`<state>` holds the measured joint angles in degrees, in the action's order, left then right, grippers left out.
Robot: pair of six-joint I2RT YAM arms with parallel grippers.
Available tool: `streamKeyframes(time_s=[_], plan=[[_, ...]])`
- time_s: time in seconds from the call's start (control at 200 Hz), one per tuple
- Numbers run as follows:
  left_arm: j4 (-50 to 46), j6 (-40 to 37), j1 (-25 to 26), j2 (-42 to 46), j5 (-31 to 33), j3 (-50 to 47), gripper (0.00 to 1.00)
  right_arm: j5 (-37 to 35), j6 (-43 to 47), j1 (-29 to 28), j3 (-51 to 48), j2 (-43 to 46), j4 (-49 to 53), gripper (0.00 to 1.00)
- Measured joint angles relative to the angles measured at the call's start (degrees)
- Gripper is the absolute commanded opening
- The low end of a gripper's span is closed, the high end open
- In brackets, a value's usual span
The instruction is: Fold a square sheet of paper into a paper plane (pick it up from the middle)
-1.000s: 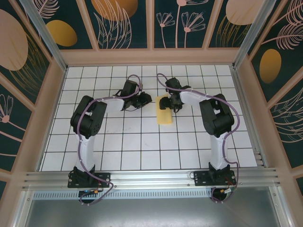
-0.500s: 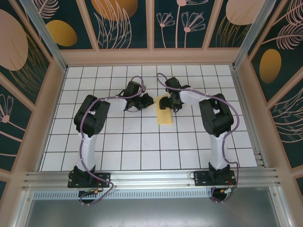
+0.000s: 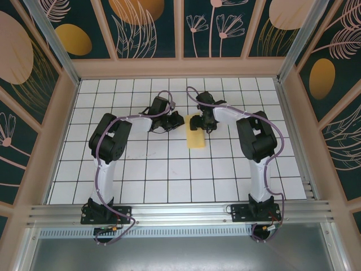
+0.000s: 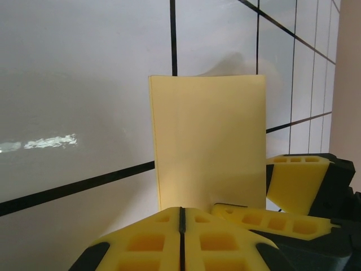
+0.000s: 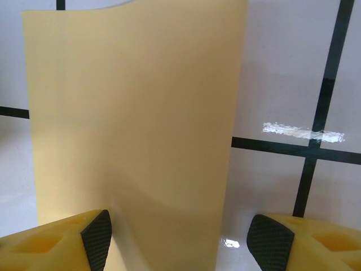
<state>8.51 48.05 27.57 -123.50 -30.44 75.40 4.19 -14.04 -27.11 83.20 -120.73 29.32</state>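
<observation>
The square sheet of paper (image 3: 196,133) lies on the white grid tiles as a yellow rectangle, about one tile wide and two long. No paper plane is in view. My left gripper (image 3: 180,120) is shut at the paper's left far corner. In the left wrist view its yellow pads (image 4: 181,217) meet in a dark seam with nothing visible between them, and the paper (image 4: 208,141) stretches ahead, its near edge hidden behind them. My right gripper (image 3: 202,122) stands open over the paper's far end. One finger (image 5: 67,237) is over the paper (image 5: 135,113) and the other over bare tile.
The right gripper's yellow fingers (image 4: 296,180) show close beside the left one in the left wrist view. Peach frame walls (image 3: 180,69) ring the tiled floor (image 3: 169,169). A metal rail (image 3: 180,212) runs along the near edge by the arm bases.
My left gripper has slid right up to the paper's corner and closed its jaws. The right arm and the paper have stayed put.
</observation>
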Motion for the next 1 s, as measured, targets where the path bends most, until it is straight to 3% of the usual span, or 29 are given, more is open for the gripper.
streamKeyframes(time_s=[1.001], plan=[[-0.17, -0.35, 1.16, -2.54, -2.36, 1.68, 0.04, -0.07, -0.46, 0.0, 1.55, -0.96, 1.84, 0.73]])
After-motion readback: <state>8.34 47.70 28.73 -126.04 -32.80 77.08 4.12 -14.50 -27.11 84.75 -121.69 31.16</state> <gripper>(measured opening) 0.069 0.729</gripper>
